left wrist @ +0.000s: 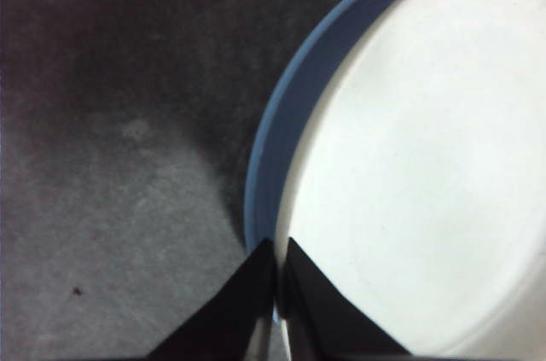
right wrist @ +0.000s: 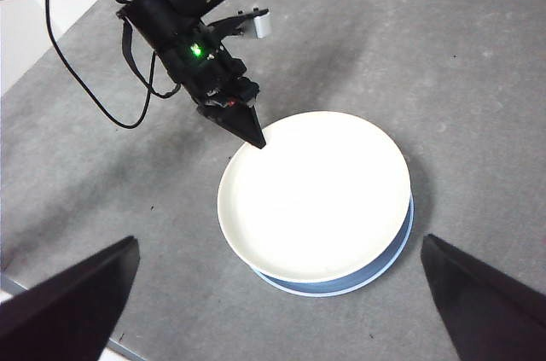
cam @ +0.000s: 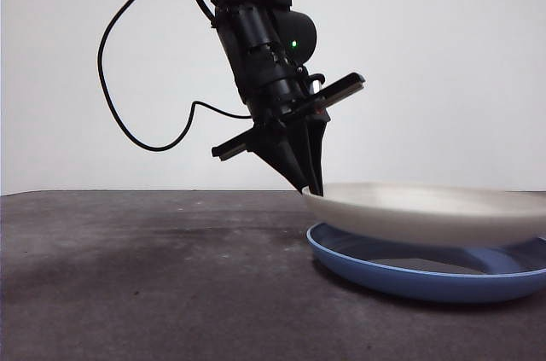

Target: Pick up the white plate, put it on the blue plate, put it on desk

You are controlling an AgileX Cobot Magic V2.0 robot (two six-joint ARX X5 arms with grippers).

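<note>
Pinched jaws come first: the left gripper [left wrist: 276, 271] has its two black jaws pressed nearly together on the rim of the white plate [left wrist: 418, 173], with only a thin sliver between them where the rim sits. Seen from the front, the same gripper [cam: 311, 186] comes down at a slant from the upper left and meets the plate's [cam: 435, 212] left edge. That edge is lifted, so the plate tilts, its gripped side higher than the blue plate [cam: 409, 280] beneath it, with a clear gap between the two rims on that side. Whether the white plate's right side touches the blue one cannot be told from the front, since it runs off the picture.

From above, through the right wrist camera, the white plate [right wrist: 316, 195] lies almost fully over the blue plate [right wrist: 388, 263], which shows only as a thin crescent along one side. The blue plate [left wrist: 273, 131] rests flat on the desk [cam: 153, 276]. The left gripper [right wrist: 253, 135] touches the white plate's rim, a green light glowing on its body.

Farther off, the right gripper [right wrist: 281, 293] hangs high above the desk [right wrist: 478, 54], well apart from the plates, its jaws spread wide and holding nothing.
</note>
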